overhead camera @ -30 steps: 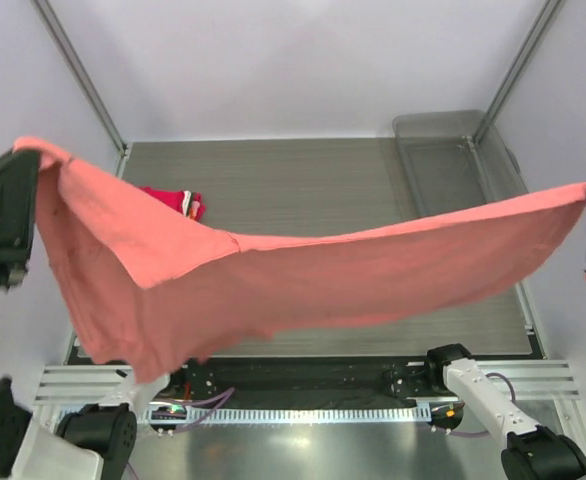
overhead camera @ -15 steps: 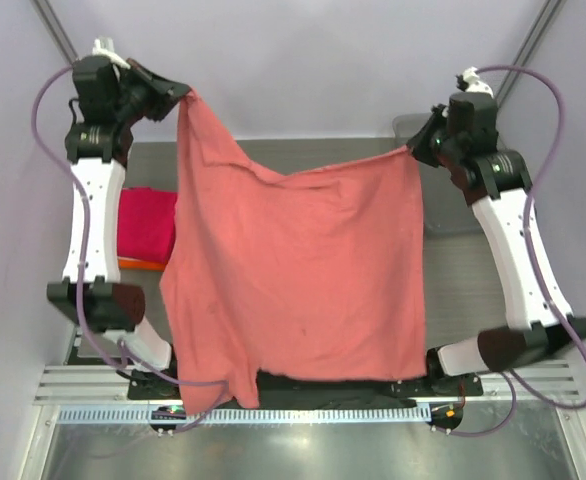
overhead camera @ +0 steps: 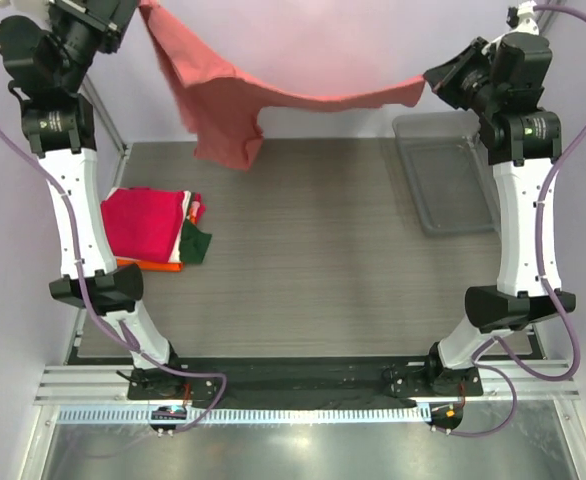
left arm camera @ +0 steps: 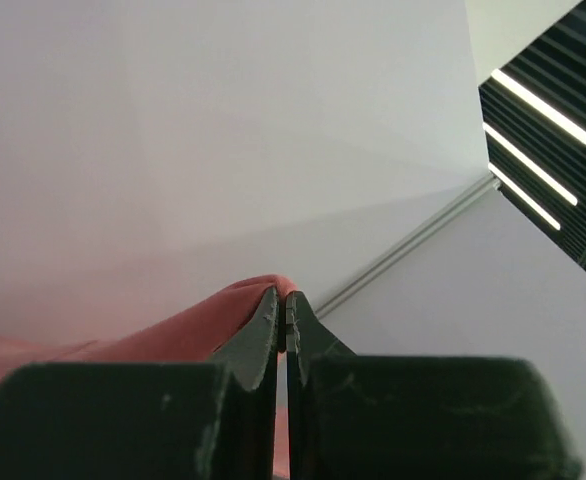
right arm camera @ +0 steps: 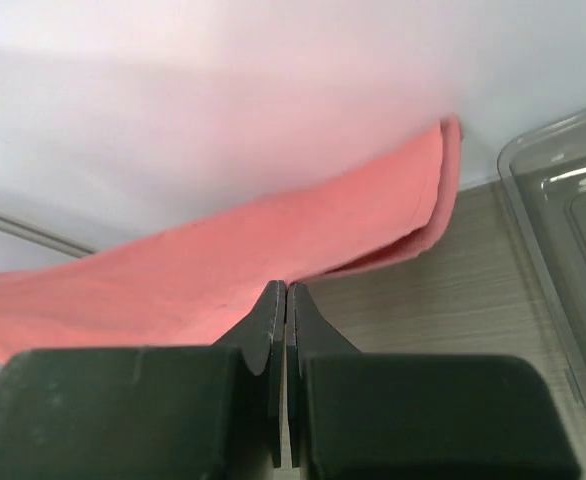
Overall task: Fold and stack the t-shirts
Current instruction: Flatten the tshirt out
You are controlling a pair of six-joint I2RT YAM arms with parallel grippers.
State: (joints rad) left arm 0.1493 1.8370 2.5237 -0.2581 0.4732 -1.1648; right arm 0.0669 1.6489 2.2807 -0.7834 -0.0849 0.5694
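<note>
The salmon-pink coral t-shirt [overhead camera: 223,105] hangs in the air over the far edge of the table, stretched between both raised arms, with a bunch drooping near the left end. My left gripper [overhead camera: 141,10] is shut on its left corner; the left wrist view shows the jaws [left arm camera: 283,300] closed on the coral cloth [left arm camera: 173,335]. My right gripper [overhead camera: 426,82] is shut on its right corner, and the right wrist view [right arm camera: 286,292] shows the shirt [right arm camera: 273,240]. A folded magenta-red shirt [overhead camera: 143,222] lies on an orange one [overhead camera: 148,265] at the left, with a dark green one [overhead camera: 195,245] sticking out.
A clear grey plastic bin [overhead camera: 448,170] stands at the back right of the table, also seen in the right wrist view [right arm camera: 563,200]. The grey wood-grain tabletop [overhead camera: 323,250] spans the middle. Metal frame posts stand at the back corners.
Both arms swung the coral shirt toward the far side. It hung spread wide over the table before; now it is stretched high at the back, uncovering the folded stack.
</note>
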